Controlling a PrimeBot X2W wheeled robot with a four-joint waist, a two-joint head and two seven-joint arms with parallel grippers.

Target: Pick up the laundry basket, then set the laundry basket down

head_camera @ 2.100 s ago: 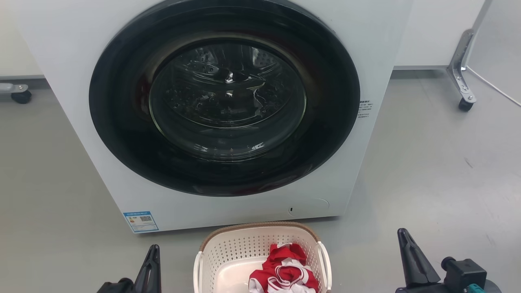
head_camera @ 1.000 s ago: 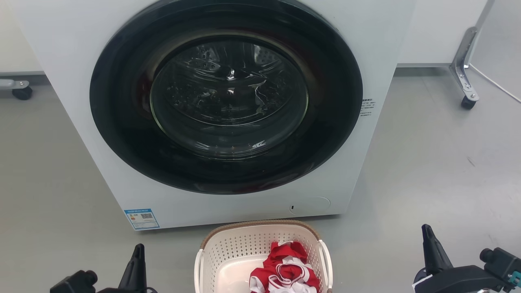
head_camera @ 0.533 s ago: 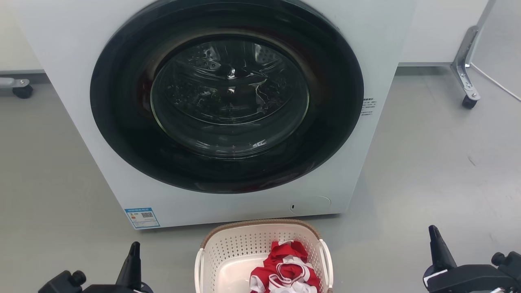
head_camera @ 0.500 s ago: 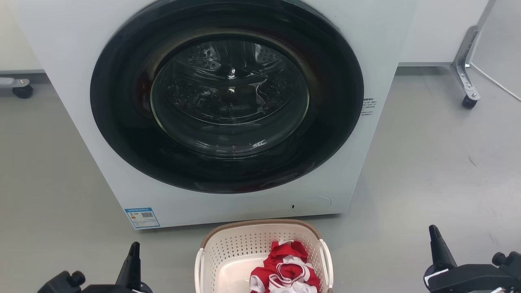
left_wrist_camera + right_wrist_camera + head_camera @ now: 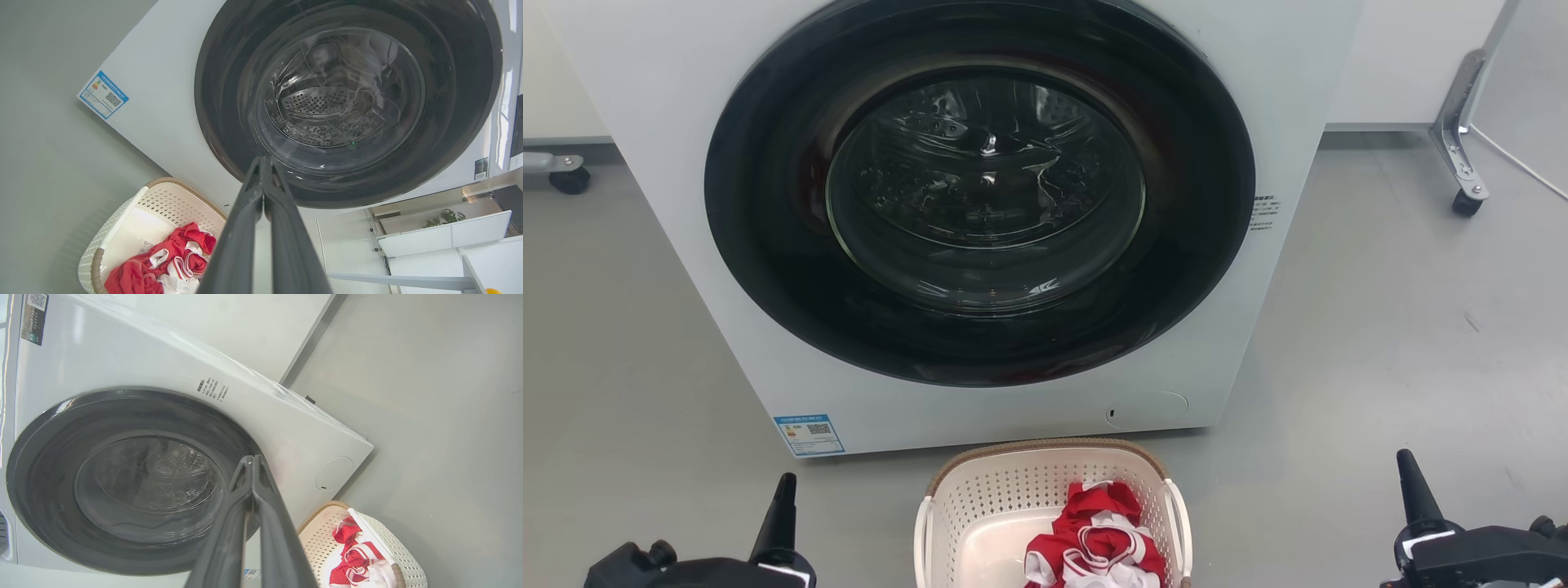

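In front of the washing machine's (image 5: pixel 645 163) lower left corner, the left hand (image 5: pixel 783 508) hovers over the floor (image 5: pixel 1380 327), its fingers pressed together and holding nothing. The laundry basket (image 5: pixel 996 498) sits on the floor just in front of the machine, below its round dark door (image 5: pixel 980 204), with red and white clothes (image 5: pixel 1094 547) inside. Beyond the machine's lower right corner, the right hand (image 5: pixel 1414 490) is also closed and empty.

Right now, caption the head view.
Cream perforated laundry basket of red clothes before white washer; left gripper, right gripper flanking.
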